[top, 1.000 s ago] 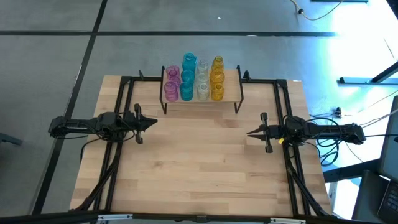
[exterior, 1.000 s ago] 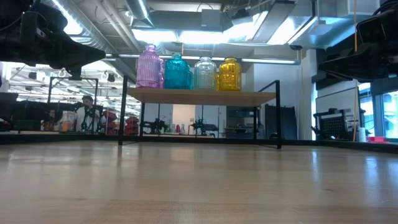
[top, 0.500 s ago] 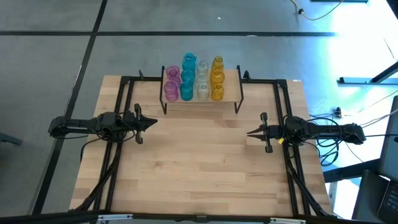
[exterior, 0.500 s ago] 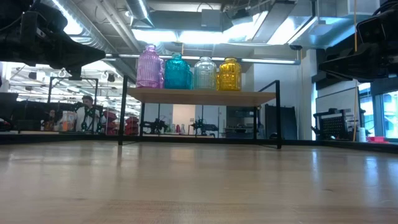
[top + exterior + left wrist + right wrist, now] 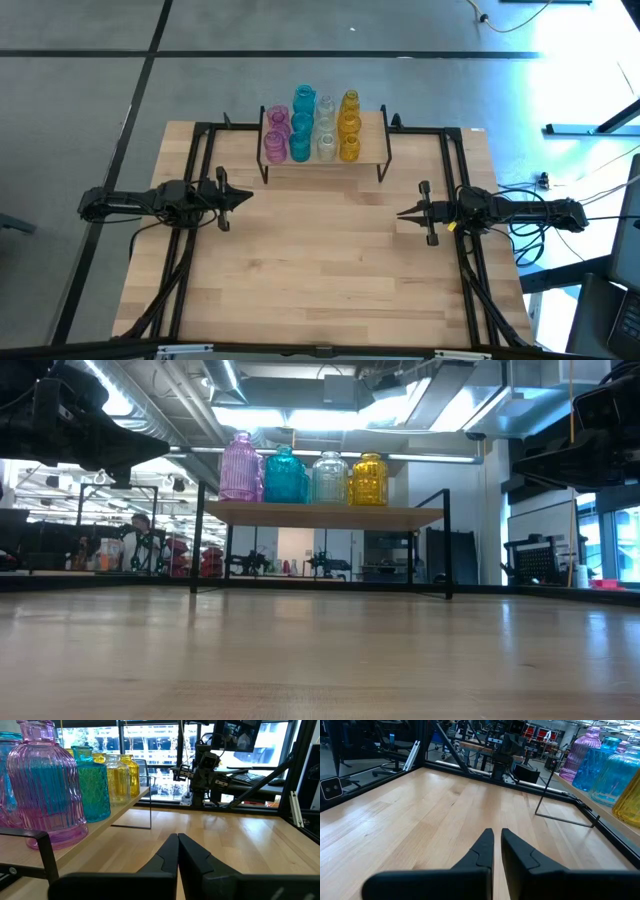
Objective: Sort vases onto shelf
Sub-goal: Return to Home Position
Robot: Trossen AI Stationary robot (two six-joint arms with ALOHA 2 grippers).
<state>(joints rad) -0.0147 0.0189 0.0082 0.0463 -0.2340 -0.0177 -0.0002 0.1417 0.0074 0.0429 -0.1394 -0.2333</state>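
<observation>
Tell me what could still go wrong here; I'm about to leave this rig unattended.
1. The vases stand packed in tight rows on the shelf, so one bump could probably topple several.
2. The shelf stands on thin black legs, so an arm sweeping toward it might shake the whole load.
3. The left gripper and right gripper, both shut and empty, point at each other across the table; moving inward together risks collision.

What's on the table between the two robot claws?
Nothing: the high view shows only bare wooden tabletop between the left claw and the right claw.

Bright ceiling lights (image 5: pixel 330 415) glare overhead in the low view; blue-white glare washes the floor (image 5: pixel 590 70) at right; desk (image 5: pixel 320 270) evenly lit.
</observation>
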